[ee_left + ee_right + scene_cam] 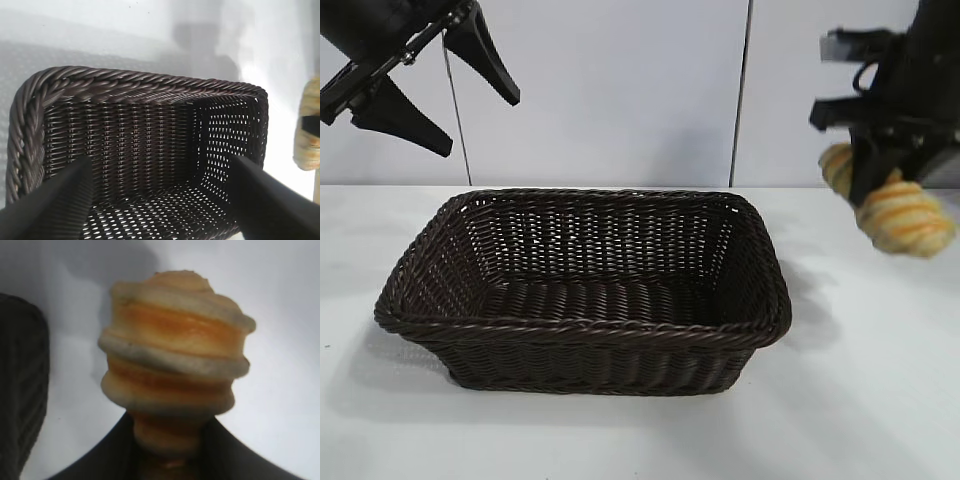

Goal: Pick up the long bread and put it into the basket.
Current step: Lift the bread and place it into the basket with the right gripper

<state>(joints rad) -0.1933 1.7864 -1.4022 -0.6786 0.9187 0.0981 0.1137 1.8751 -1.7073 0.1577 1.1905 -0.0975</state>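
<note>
Golden-tan long bread (905, 222) is clamped in the right end effector (873, 190) in the air, right of the dark wicker basket (585, 335) on the white counter (860, 400), while the left end effector (480, 120) hangs wide open and empty above the basket's far left corner.

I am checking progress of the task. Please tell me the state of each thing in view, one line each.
long bread: held in the air, right of the basket, not yet inside.
basket: upright on the table, nothing inside.
right gripper: shut on the long bread.
left gripper: open, holding nothing, above the basket's left end.
</note>
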